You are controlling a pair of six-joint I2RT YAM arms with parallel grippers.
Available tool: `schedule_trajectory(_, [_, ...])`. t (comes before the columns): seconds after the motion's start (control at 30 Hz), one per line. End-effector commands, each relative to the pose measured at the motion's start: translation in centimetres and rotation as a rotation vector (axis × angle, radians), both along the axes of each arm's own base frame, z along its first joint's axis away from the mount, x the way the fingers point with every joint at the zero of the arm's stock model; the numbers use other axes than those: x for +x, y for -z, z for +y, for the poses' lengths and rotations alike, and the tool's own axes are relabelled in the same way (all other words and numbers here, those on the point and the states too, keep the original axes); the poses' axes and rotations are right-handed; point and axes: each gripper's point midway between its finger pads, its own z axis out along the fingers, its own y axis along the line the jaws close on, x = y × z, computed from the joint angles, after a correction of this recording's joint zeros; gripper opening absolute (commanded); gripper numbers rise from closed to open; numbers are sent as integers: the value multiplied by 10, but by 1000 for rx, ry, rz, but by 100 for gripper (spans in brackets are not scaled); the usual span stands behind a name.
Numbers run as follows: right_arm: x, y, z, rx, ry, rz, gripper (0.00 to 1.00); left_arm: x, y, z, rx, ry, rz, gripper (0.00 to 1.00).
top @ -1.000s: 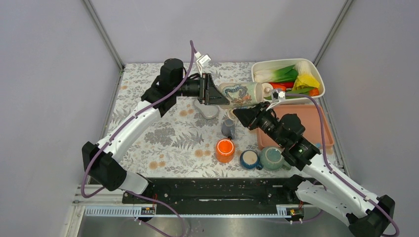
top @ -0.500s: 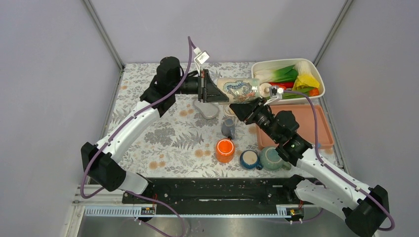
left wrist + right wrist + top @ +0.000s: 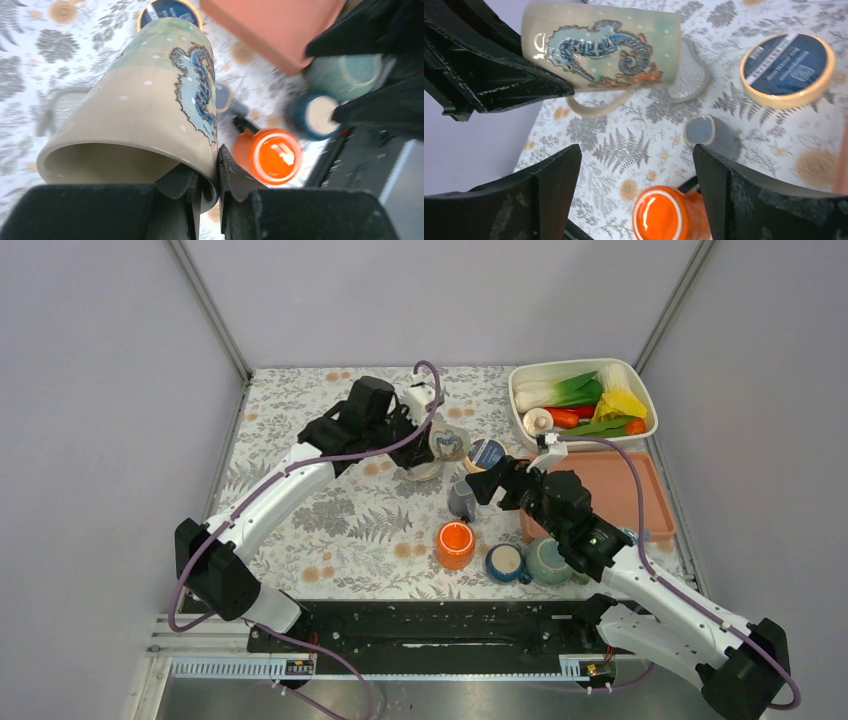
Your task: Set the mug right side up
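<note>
The mug (image 3: 604, 50) is beige with a blue seahorse on its side. It hangs in the air roughly on its side, handle down, mouth toward my left gripper. My left gripper (image 3: 209, 180) is shut on the mug (image 3: 150, 100) at its rim, one finger inside and one outside. From above, the mug (image 3: 447, 443) sits at the tip of the left gripper (image 3: 428, 435), over the middle of the table. My right gripper (image 3: 636, 190) stands open and holds nothing, just near and right of the mug, as the top view also shows (image 3: 492, 483).
Below the grippers stand an orange mug (image 3: 455, 544), a small grey mug (image 3: 461, 500), a blue mug (image 3: 505, 562) and a teal mug (image 3: 550, 560). A dark round coaster (image 3: 485, 453) and a silvery round pad (image 3: 691, 75) lie by the mug. A salmon tray (image 3: 620, 485) and a white vegetable bin (image 3: 585, 430) stand at the right.
My left gripper closed on the mug's rim and swung it nearer and downward. My right gripper let go of the mug, opened wide and drew back.
</note>
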Motion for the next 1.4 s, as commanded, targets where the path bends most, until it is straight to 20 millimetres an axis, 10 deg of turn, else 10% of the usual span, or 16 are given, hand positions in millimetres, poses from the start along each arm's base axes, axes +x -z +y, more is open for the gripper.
schedule_trajectory(0.0, [-7,-11,-32,-140,81,-8,93,16,-57,15,167,164,-492,0])
schedule_trajectory(0.2, [-9,-79,-68,-334,146,-58,98,-33,-32,40,498,545,-690,0])
schedule_trajectory(0.4, [2,-117,-41,-433,14,-32,92,-64,-12,54,799,732,-754,0])
schedule_trajectory(0.8, [-18,-67,65,-520,-452,82,93,-74,-14,29,940,789,-840,0])
schedule_trajectory(1.23, [17,0,72,-703,-365,200,72,-75,-27,18,889,755,-856,0])
schedule_trajectory(1.37, [24,2,72,-721,-341,197,35,-76,-24,19,886,760,-849,0])
